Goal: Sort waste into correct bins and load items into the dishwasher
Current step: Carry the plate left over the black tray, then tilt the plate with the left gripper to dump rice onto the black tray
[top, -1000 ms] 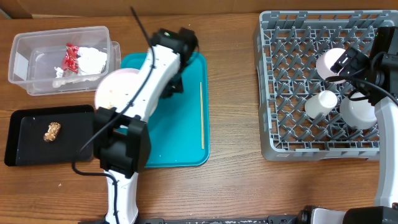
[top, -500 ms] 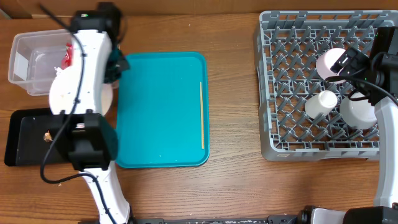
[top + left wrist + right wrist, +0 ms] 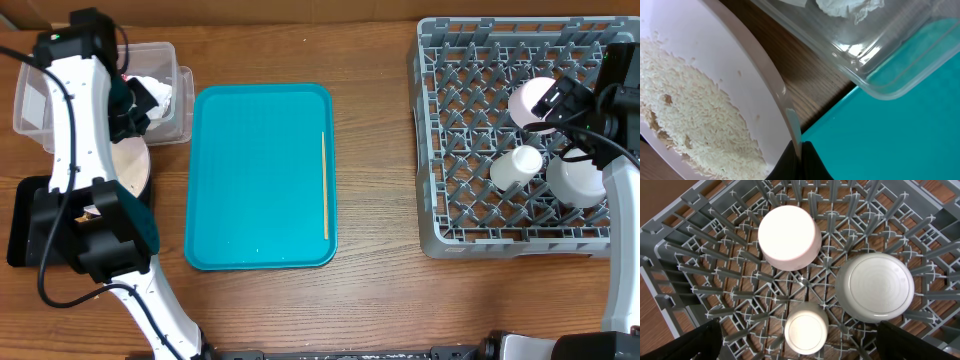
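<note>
One white plate (image 3: 705,60) carries a spread of pale rice-like crumbs (image 3: 695,115) with a few brown specks among them, gathered toward one side; left pincer (image 3: 797,150) closed on the plate's rim, gripping it. From overhead the plate sits at the left of the desk (image 3: 380,300), between the clear tub (image 3: 35,105) and the black tray (image 3: 25,225), just beside the left edge of the teal tray (image 3: 260,170); much of it is hidden under the left arm. Clear tub holds a crumpled white napkin (image 3: 160,93). Teal tray is bare except for one thin pale stick (image 3: 324,185) lying along its right side. At far right, the grey rack (image 3: 430,240) holds three white pieces among its pegs, all bottom up: a round cup (image 3: 789,237), a grey-white bowl (image 3: 875,287) and a small cup (image 3: 806,330) near both. Right pincer (image 3: 805,347) open wide, empty, hanging above these pieces, fingers apart at the lower corners of the wrist view
</note>
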Available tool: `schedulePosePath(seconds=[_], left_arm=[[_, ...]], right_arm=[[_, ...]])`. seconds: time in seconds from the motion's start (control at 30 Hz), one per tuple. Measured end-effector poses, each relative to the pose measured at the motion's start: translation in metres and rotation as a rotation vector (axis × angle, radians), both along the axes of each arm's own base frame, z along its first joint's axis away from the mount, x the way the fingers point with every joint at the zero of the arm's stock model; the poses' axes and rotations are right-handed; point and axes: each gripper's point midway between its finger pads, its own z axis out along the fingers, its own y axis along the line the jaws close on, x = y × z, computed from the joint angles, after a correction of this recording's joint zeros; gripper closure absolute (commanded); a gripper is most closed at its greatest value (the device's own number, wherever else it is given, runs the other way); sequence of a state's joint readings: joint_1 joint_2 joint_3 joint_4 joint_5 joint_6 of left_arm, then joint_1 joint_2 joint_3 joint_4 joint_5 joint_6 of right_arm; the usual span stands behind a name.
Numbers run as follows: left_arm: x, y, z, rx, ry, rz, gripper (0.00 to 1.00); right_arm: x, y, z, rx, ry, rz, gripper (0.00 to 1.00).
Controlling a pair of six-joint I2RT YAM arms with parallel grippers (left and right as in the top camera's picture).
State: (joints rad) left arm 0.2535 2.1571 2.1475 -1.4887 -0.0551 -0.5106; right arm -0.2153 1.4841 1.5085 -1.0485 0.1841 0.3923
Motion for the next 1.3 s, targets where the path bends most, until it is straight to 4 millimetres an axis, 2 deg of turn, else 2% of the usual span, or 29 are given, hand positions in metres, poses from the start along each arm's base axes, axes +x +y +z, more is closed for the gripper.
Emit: schedulePosePath(seconds=[0.23, 0.47, 0.77, 0.9, 1.3], left_arm=[[-0.010, 0.011, 0.000, -0.121, -0.007, 0.051, 0.96], [-0.020, 0.034, 0.001, -0.199, -0.036, 0.118, 0.96], [-0.022, 0.044, 0.008, -0.345, -0.116, 0.115, 0.96], [-0.021, 0.045, 0.010, -0.375, -0.140, 0.103, 0.96], [-0.018, 0.031, 0.024, -0.535, -0.225, 0.044, 0.96]], right_arm=[[0.000, 0.000, 0.000, -0.001, 0.000, 0.000, 0.00], [0.000, 0.000, 0.000, 0.000, 0.000, 0.000, 0.00], [0.000, 0.000, 0.000, 0.000, 0.000, 0.000, 0.00], [0.000, 0.000, 0.000, 0.000, 0.000, 0.000, 0.00], [0.000, 0.000, 0.000, 0.000, 0.000, 0.000, 0.00]])
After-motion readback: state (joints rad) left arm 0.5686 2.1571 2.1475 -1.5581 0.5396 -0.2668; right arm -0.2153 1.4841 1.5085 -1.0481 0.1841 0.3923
